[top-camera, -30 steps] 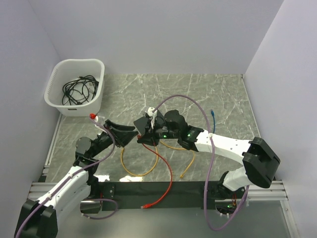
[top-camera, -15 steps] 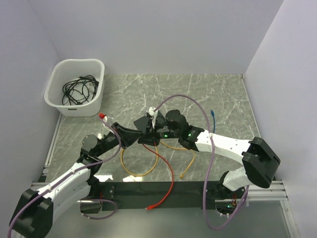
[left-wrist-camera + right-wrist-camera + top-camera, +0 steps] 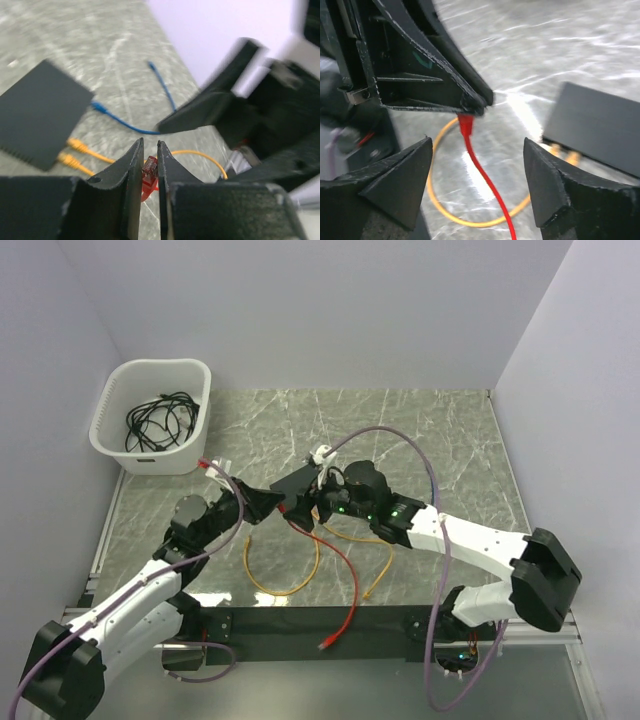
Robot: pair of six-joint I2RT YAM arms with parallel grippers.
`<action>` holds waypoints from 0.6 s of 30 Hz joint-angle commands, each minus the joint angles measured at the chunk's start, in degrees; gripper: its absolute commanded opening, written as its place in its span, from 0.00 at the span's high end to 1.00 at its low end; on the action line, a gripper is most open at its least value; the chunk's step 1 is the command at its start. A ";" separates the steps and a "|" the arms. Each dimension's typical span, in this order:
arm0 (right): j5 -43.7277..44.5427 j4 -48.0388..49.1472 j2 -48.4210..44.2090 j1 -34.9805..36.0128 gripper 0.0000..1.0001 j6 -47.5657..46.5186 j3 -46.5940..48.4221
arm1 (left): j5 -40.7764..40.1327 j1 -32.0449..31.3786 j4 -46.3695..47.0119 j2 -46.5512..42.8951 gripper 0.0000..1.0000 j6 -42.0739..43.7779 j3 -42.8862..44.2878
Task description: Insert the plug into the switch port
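The left gripper [image 3: 149,150] pinches the red plug [image 3: 149,169] narrowly while the right gripper [image 3: 477,145] gapes empty, so the unbraced switch [image 3: 600,127] could slide, or the plug twist, under insertion pressure.

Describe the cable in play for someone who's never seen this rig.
On the marble table, find the black switch at centre. Beside it the left gripper pinches a plug whose cable trails to the near edge. It is the only red one beside yellow cables and a blue cable.

No lettering, label, brand, number or sign can be read on anything in view.
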 commanded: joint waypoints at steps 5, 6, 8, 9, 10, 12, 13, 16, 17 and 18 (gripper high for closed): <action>16.55 -6.96 -4.88 1.71 0.09 -3.25 2.24 | -15.16 0.02 -16.08 1.68 1.00 -11.15 9.33; 17.77 -7.40 -4.27 2.06 0.09 -3.43 2.68 | -15.26 -0.06 -16.09 1.95 0.99 -11.42 9.59; 18.66 -8.45 -3.22 3.29 0.08 -4.04 4.00 | -15.52 -0.07 -15.65 2.74 0.99 -12.03 9.77; 19.45 -8.63 -2.51 3.90 0.08 -4.13 4.53 | -15.53 -0.07 -15.56 3.09 0.99 -12.47 9.77; 19.37 -8.98 -1.20 4.26 0.14 -4.39 5.06 | -15.35 -0.07 -15.39 3.79 0.99 -12.65 9.68; 19.54 -9.77 1.26 5.14 0.33 -4.66 7.16 | -14.83 -0.07 -14.51 4.32 0.99 -13.18 9.25; 19.98 -9.86 1.97 5.40 0.35 -4.49 7.87 | -14.82 -0.07 -14.33 4.84 0.99 -13.44 9.16; 21.38 -9.69 4.08 6.37 0.42 -4.22 9.80 | -14.73 -0.15 -13.98 5.11 0.99 -13.71 8.89; 21.65 -9.69 4.52 6.46 0.47 -4.05 10.68 | -14.73 -0.24 -13.98 5.03 0.99 -13.71 8.81; 21.83 -9.77 5.48 6.63 0.48 -4.13 11.21 | -14.73 -0.15 -13.81 4.85 0.99 -13.79 8.72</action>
